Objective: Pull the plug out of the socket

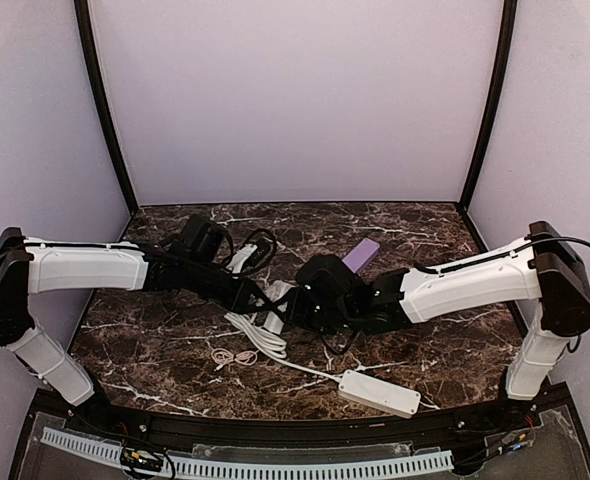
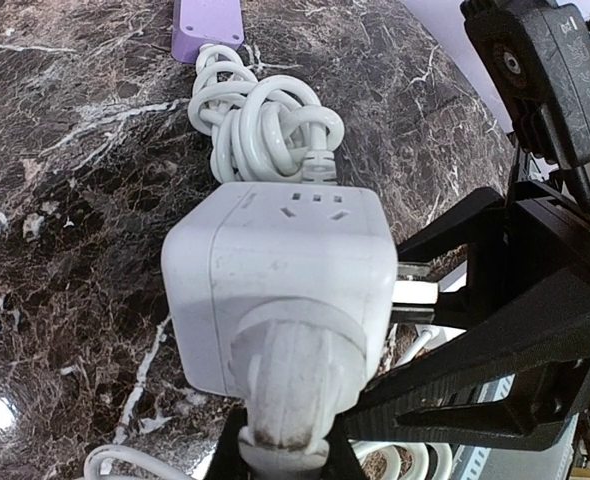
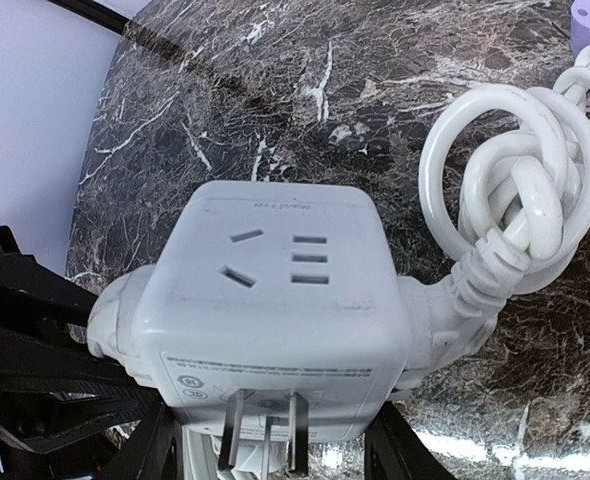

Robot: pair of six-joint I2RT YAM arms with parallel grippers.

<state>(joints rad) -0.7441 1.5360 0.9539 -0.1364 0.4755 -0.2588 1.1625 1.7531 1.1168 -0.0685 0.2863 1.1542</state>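
The socket point(image 2: 280, 275), a white cube adapter, is held just above the marble table in the middle; it also shows from above point(image 1: 278, 300). The plug point(image 2: 290, 385) is seated in the cube's near face in the left wrist view, and my left gripper point(image 2: 283, 452) is shut on its neck. In the right wrist view the same plug point(image 3: 110, 320) sticks out on the cube's point(image 3: 275, 300) left side. My right gripper point(image 3: 275, 455) is closed on the cube's prong end, a finger on either side. In the top view the left gripper point(image 1: 260, 297) and right gripper point(image 1: 297, 305) meet.
A second plug point(image 3: 445, 320) in the cube's opposite face carries a coiled white cord point(image 2: 260, 120) to a purple block point(image 1: 361, 254). The long white power strip point(image 1: 379, 393) lies near the front edge, with loose cord point(image 1: 255, 335) and a thin cable point(image 1: 233, 356) between.
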